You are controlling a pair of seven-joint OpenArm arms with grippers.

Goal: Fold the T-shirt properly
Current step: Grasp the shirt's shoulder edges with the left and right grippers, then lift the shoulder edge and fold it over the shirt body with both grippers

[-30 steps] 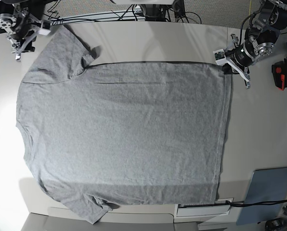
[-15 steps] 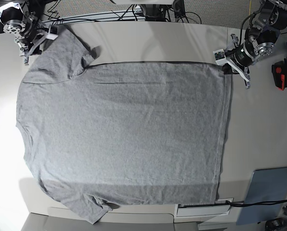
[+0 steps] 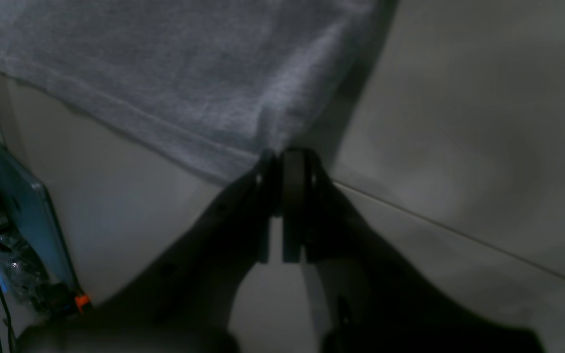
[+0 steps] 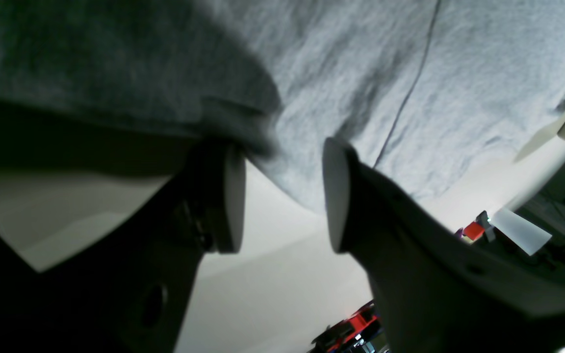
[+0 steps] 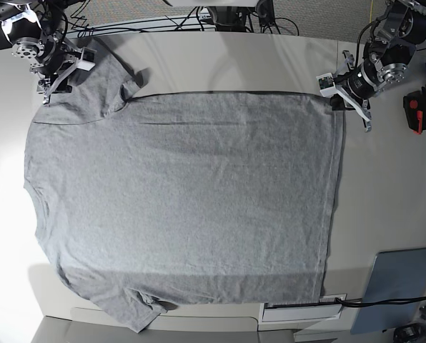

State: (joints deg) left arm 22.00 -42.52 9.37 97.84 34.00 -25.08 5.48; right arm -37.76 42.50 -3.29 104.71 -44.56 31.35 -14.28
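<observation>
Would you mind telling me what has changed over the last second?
The right gripper, jaws open, has moved in over the sleeve of the T-shirt at the base view's upper left; nothing is grasped yet. The left gripper stays shut on the hem corner, and the shirt lies spread flat as before.

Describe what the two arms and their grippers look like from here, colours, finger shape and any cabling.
Both arms are black and silver metal with round machined joint housings and black cables trailing off behind them. The left gripper has a white block at its wrist; its dark fingers are flat and narrow with pale inner pads. The right gripper has broader dark fingers ending in rounded, pale grey pads. No lettering is readable.
</observation>
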